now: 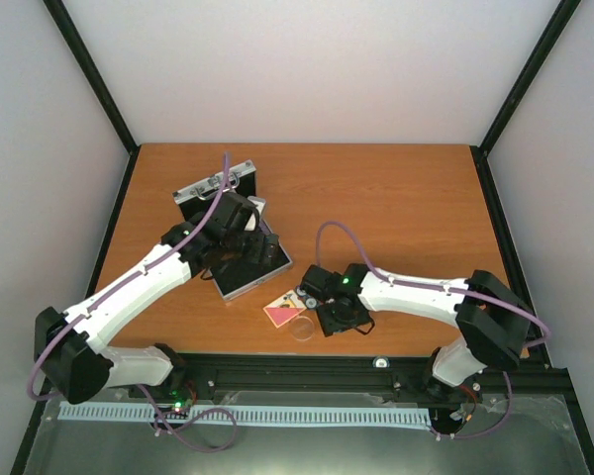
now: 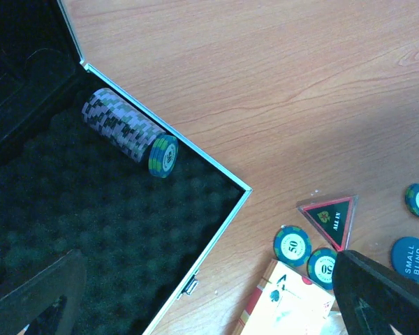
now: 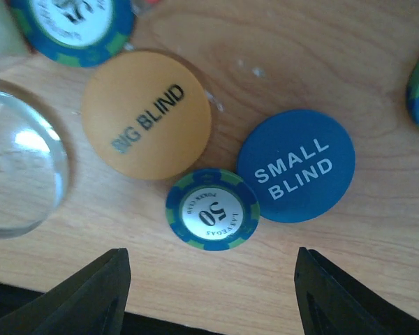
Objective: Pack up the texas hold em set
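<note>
- Nearest you, the clear disc [image 1: 302, 329] lay flat on the table [image 1: 406, 198], just beside the pink card deck [image 1: 282, 314].
- Your right gripper [image 3: 211, 269] hung over the loose pieces near the front edge. Its fingers [image 3: 91, 293] were spread wide and held nothing (the wrist view showed only bare wood between the tips).
- Just beyond that gap lay a blue-and-white chip [image 3: 212, 209] marked 50. It sat between the orange disc [image 3: 146, 115] reading BIG BLIND and the blue disc [image 3: 295, 165] reading SMALL BLIND, touching or very nearly touching both.
- A little farther on, the red-and-black triangle [image 2: 328, 216] lay flat with more chips [image 2: 291, 246] just beside it. All of these were outside the case [image 2: 216, 174], near its corner.
- Your left gripper [image 2: 206, 265] hovered over that corner of the open case, parted more widely and carrying nothing.
- Inside, a stack of chips [image 2: 122, 129] lay on its side on the black foam [image 2: 112, 230], close against the metal wall.
- Farthest from you, the raised half [image 1: 218, 188] of the case stood up toward the back of the table, partly hidden by your left arm.
</note>
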`<control>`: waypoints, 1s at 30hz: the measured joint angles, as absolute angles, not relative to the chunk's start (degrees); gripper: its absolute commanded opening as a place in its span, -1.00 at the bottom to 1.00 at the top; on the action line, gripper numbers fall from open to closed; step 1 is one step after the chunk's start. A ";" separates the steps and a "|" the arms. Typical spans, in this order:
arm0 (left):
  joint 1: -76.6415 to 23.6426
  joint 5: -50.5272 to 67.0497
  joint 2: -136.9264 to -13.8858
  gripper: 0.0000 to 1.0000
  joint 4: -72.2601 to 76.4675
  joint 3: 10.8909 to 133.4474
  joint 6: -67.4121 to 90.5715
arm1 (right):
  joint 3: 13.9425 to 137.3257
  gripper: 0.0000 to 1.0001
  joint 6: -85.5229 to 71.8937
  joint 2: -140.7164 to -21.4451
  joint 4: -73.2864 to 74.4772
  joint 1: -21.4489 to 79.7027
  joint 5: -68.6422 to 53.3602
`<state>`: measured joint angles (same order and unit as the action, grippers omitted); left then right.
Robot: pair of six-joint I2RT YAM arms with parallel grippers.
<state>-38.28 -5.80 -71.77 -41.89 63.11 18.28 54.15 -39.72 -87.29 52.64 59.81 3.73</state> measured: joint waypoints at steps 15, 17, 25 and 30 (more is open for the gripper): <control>-38.28 -5.78 -70.70 0.99 -41.56 61.82 18.31 | 50.74 0.25 -43.44 -92.29 46.72 60.12 3.31; -38.28 -5.78 -70.54 0.99 -41.54 61.65 18.31 | 50.74 0.18 -43.64 -92.36 46.68 60.12 3.44; -38.28 -5.76 -70.08 0.99 -41.52 60.10 18.70 | 50.74 -0.27 -44.69 -92.40 46.48 60.14 4.25; -38.28 -5.78 -69.56 1.00 -41.50 59.66 19.14 | 50.70 -0.31 -45.12 -92.20 46.50 60.16 4.27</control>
